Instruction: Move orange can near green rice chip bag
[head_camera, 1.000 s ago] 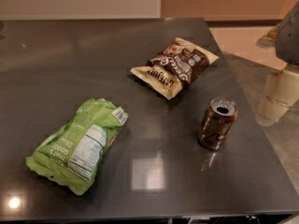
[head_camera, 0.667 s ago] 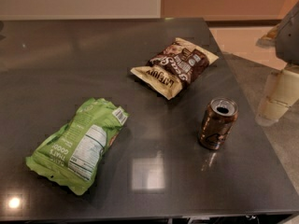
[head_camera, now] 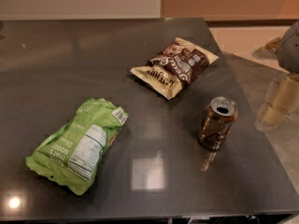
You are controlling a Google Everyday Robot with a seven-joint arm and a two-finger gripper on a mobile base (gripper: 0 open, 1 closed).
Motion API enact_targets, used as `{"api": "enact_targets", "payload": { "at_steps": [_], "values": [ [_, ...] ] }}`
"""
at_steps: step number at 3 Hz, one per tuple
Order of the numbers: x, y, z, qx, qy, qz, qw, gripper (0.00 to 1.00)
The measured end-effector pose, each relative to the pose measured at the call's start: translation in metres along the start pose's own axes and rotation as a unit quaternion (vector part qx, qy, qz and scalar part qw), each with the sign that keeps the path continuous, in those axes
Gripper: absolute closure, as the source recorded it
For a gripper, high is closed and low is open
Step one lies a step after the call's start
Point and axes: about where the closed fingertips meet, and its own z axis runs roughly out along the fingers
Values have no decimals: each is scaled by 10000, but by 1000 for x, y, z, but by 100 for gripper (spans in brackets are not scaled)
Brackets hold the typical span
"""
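Note:
The orange can point(head_camera: 217, 123) stands upright on the dark grey table point(head_camera: 154, 181), right of centre, with its silver top and pull-tab hole showing. The green rice chip bag point(head_camera: 80, 143) lies flat at the front left with its white nutrition label up, well apart from the can. My gripper point(head_camera: 276, 106) hangs at the right edge of the view, off the table's right side, to the right of the can and not touching it. It holds nothing that I can see.
A brown and cream chip bag point(head_camera: 175, 66) lies behind the can, toward the back of the table. The table's right edge runs just past the can, with pale floor point(head_camera: 243, 38) beyond it.

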Motion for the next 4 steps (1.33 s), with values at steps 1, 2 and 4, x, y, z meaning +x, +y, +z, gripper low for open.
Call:
{"api": "enact_targets", "payload": {
  "at_steps": [1, 2, 4],
  "values": [
    [4, -1, 11, -186, -253, 43, 9995, 0],
    [-5, 11, 32, -468, -696, -42, 9965, 0],
    [-31, 33, 60, -849, -1329, -229, 9872, 0]
  ]
}}
